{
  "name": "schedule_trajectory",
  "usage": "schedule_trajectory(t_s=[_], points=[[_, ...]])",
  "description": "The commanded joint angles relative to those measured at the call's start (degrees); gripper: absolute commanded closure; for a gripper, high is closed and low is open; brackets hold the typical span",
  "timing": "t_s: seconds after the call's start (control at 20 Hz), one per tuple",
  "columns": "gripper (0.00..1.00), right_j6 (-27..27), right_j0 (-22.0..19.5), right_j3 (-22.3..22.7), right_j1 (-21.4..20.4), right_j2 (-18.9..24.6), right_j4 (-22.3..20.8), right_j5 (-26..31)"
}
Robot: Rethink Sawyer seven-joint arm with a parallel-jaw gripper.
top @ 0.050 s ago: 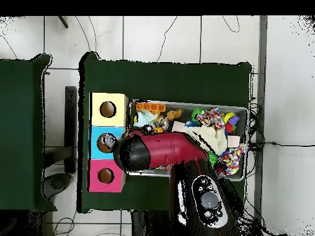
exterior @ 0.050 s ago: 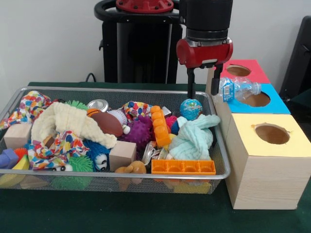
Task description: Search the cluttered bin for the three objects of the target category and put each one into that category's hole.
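arm [top @ 0.050 s ago: 163, 150]: red and black, comes down vertical in the front view; overhead it reaches out from the base
wrist [exterior @ 0.050 s ago: 204, 52]: red housing under a black cylinder
gripper [exterior @ 0.050 s ago: 203, 82]: points straight down, fingers [exterior @ 0.050 s ago: 190, 83] wide open and empty, held off the surface

Robotics lab: pedestal-mounted arm [top @ 0.050 s ago: 175, 150], green-covered table [exterior @ 0.050 s ago: 146, 213], tiled floor [top @ 0.050 s ago: 160, 37], loose cables [top @ 0.050 s ago: 271, 144].
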Motion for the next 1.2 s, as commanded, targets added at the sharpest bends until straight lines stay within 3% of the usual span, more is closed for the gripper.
schedule_trajectory(t_s=[0.05, 0.5, 1.2], points=[[0.00, -1.80, -1.56, 4.06, -2.05, 5.54, -2.25, 2.79], [0.00, -0.27, -2.94, 6.06, -0.83, 8.02, -2.75, -2.41], [0.00, -0.60, 0.09, 3.90, 1.47, 6.08, -3.60, 4.34]])
